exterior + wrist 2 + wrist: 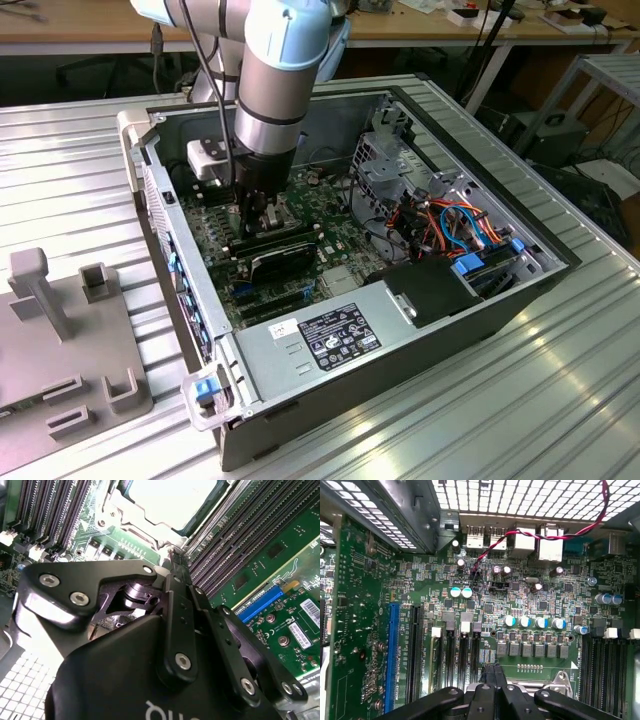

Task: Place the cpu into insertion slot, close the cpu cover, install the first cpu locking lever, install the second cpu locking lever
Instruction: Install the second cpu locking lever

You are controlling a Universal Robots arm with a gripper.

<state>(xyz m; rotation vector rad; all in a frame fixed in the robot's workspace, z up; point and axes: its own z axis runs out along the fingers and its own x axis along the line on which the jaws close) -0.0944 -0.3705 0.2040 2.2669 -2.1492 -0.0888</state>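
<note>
- Cpu [172,500] sits in the insertion slot [200,522], w/ the cpu cover [131,511] framing it, as we see in the second wrist view.
- Gripper [174,562]: fingers pressed together, holding nothing, tip just beside the slot's corner.
- Beyond the slot we see the motherboard [540,615], then the case wall [520,500].

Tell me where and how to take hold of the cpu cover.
Grip the cpu cover by the thin outer edge of its frame, at the corner nearest the claw, coming down from above. It lies flat around the cpu, so its window cut-out offers nothing to pinch; the rim probably does.
</note>
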